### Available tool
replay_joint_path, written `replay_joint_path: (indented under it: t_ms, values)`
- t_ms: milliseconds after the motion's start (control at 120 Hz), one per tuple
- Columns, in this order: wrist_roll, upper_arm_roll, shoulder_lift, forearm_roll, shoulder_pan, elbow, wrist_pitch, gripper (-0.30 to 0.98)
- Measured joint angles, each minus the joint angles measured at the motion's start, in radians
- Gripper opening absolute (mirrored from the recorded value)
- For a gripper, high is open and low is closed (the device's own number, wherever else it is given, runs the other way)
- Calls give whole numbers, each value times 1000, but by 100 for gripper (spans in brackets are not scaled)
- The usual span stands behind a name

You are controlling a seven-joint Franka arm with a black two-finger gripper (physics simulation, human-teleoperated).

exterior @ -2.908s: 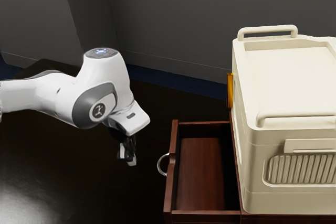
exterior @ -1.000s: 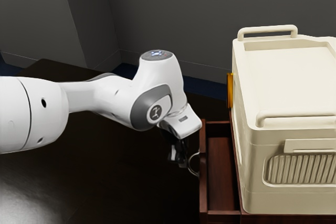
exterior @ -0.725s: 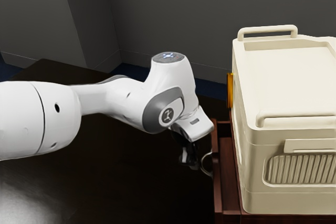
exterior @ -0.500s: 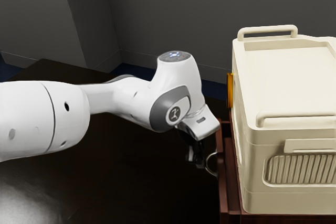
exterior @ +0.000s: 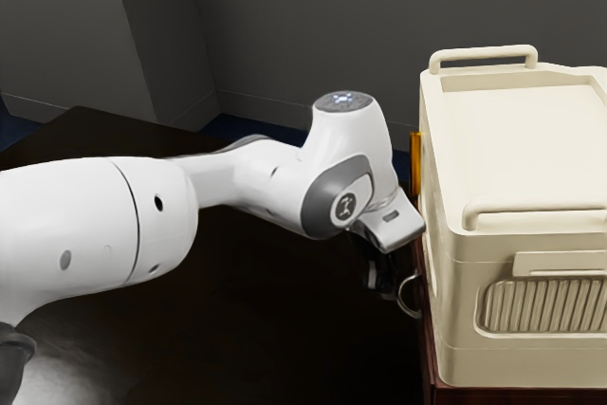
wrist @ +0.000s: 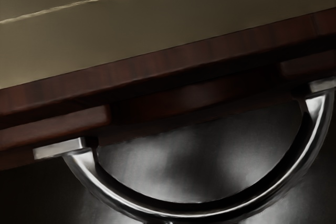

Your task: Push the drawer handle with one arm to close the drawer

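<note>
So, from the exterior view's left: the white arm (exterior: 261, 177) is stretched out low over the dark tabletop (exterior: 237, 339), and it's been carried further toward the exterior view's right than it was half a second ago. At its end the black gripper (exterior: 382, 280) is held right by the handle. Whether its jaws are spread or closed can't be told in that shadow, sorry, and nothing can be confirmed as gripped.

Next along is the curved metal drawer handle (exterior: 400, 298), on the front of the reddish-brown drawer (exterior: 423, 343). Here's the big change: the drawer has been shoved in a lot. It was wide open a few seconds ago, and even the thin strip of interior seen just before now is gone. The front has been brought up near the cream ribbed case (exterior: 512, 329), which hasn't been budged.

In the wrist view, the drawer front is tucked close along the wooden cabinet edge (wrist: 157, 66), with a dark line between them. So the job looks almost done, maybe done, but fully shut can't be sworn to. Probably just a short, straight, gentle push is needed; if it's angled, the handle could be slipped off.
</note>
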Motion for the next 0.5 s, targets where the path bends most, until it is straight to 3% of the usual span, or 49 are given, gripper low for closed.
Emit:
replay_joint_path:
  t_ms: [242,317,383,442,500]
  values:
    - [24,-5,6,-24,1,-16,-4,-10]
    - [23,52,53,-28,-55,-70,-9,-10]
    - [20,263,76,-21,-243,-89,-44,-10]
    - [11,587,83,30,-512,-75,-120,-10]
    - [-5,925,104,134,-790,33,-248,-10]
